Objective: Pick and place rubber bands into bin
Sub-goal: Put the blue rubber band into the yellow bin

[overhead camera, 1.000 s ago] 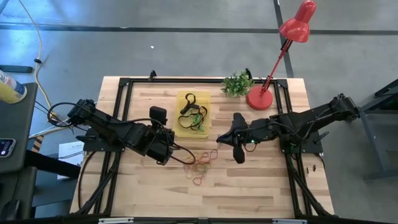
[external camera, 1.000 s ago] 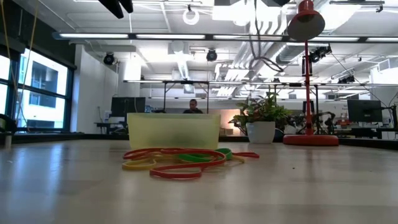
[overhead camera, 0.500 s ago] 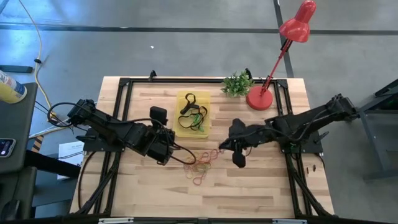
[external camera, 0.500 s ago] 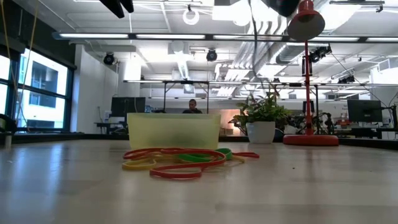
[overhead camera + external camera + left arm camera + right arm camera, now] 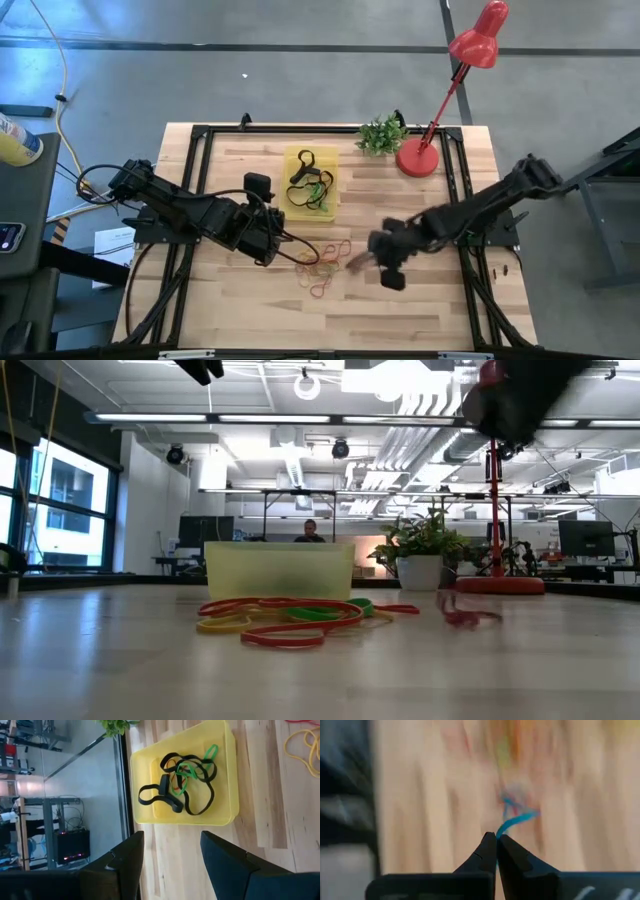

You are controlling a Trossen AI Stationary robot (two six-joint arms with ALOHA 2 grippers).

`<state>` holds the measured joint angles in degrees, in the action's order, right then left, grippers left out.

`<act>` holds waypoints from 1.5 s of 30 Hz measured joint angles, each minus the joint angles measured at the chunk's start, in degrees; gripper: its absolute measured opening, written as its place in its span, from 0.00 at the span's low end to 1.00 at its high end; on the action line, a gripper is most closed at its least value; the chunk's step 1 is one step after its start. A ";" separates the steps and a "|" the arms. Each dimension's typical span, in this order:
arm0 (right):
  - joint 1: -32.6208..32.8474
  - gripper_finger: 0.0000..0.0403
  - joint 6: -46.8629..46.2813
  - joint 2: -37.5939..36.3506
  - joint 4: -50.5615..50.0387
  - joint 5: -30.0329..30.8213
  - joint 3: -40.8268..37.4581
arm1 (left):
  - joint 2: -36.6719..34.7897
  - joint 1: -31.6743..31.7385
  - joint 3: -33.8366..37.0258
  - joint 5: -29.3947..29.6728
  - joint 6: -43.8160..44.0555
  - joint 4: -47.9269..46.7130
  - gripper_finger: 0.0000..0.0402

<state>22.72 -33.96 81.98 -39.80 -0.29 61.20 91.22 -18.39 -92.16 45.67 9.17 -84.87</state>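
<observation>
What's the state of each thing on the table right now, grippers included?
Left gripper: open, holding nothing, beside the bin.
Right gripper: shut on a thin band, by the loose pile.
Bin: holds several black and green bands.
Loose bands: lying on the table, outside the bin.
Lamp: upright, head tilted away.
Plant: upright.

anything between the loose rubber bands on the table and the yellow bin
Nothing visible. Bare wooden tabletop lies between the loose coloured rubber bands and the shallow yellow plastic bin; the left tool sits beside that path, not across it.
</observation>
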 joint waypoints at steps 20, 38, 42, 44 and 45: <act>4.33 0.00 -9.41 -5.33 10.37 19.43 -3.66 | 3.45 2.41 -0.09 -18.50 -36.22 52.67 0.46; 3.04 0.00 -6.32 -7.26 7.89 26.54 -3.69 | 15.52 9.49 0.09 -38.57 -33.97 36.15 0.46; -0.20 0.00 0.62 -7.63 14.32 26.36 -3.63 | 13.02 8.39 -0.04 -33.91 -32.52 27.89 0.46; -2.22 0.00 4.23 -7.63 17.66 24.93 -3.61 | 12.35 7.61 -0.04 -31.22 -31.17 24.15 0.46; -3.42 0.00 6.11 -7.49 19.55 23.94 -3.61 | 11.99 7.32 -0.02 -29.95 -30.31 22.07 0.46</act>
<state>19.30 -27.85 74.49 -20.25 23.66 57.58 103.21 -11.08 -92.18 15.72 -21.14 -62.80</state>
